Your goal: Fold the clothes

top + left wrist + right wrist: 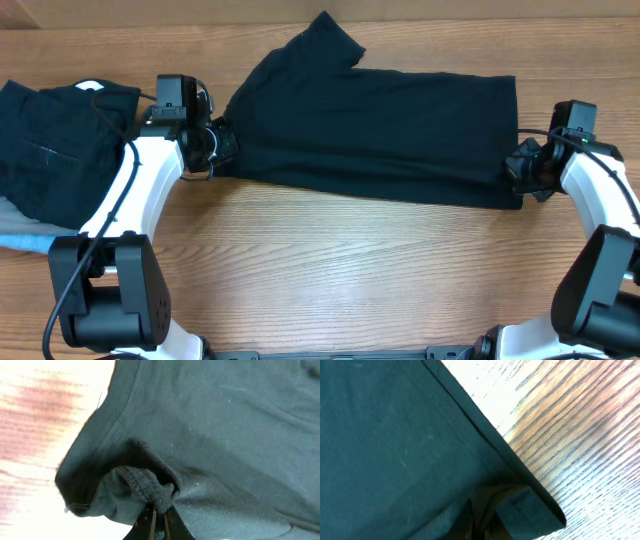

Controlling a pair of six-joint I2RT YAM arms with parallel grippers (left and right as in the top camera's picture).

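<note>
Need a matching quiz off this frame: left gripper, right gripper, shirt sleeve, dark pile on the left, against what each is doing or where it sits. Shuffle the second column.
Column 1
1. left gripper
2. right gripper
3. sleeve of the black T-shirt
4. dark garment pile

Column 2
A. lies at the left edge of the table, no gripper on it
B. shut on the shirt's hem corner
C. sticks out toward the table's far edge
D. shut on bunched fabric at the shirt end nearer the pile

Pairs: 1-D, 2-B, 3-C, 4-A
</note>
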